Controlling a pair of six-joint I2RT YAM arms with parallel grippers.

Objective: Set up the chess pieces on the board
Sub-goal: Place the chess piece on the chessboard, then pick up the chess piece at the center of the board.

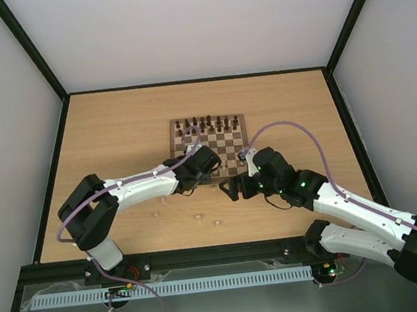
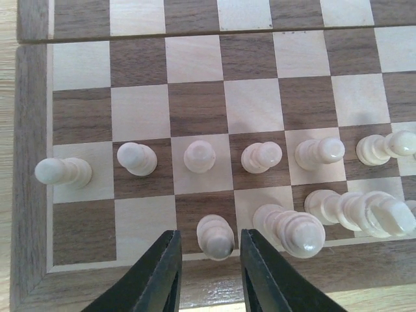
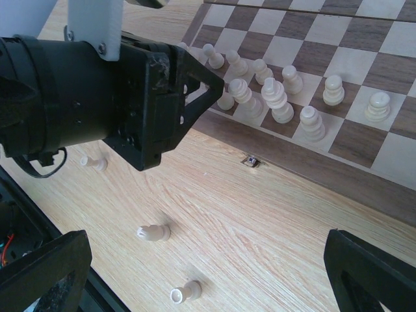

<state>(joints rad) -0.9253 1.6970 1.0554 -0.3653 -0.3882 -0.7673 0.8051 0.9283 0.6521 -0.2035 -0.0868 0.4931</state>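
Observation:
The board (image 1: 230,137) lies mid-table, with cream chess pieces standing in its near two rows (image 2: 199,156). In the left wrist view my left gripper (image 2: 209,235) is open at the board's near edge (image 2: 29,195). One upright cream piece (image 2: 216,236) stands between its fingers with a gap on each side. My right gripper (image 3: 207,237) is wide open and empty above bare table, just in front of the board (image 3: 305,39). Loose cream pieces (image 3: 154,232) stand upright on the table below it (image 3: 183,292). From above, the left gripper (image 1: 210,174) and right gripper (image 1: 232,189) are close together.
Dark brown pieces (image 1: 205,124) fill the board's far rows. Loose cream pieces stand on the table left of the right gripper (image 1: 198,217). The left arm's black wrist (image 3: 149,91) fills the upper left of the right wrist view. A small metal clasp (image 3: 250,161) sits on the board's near edge.

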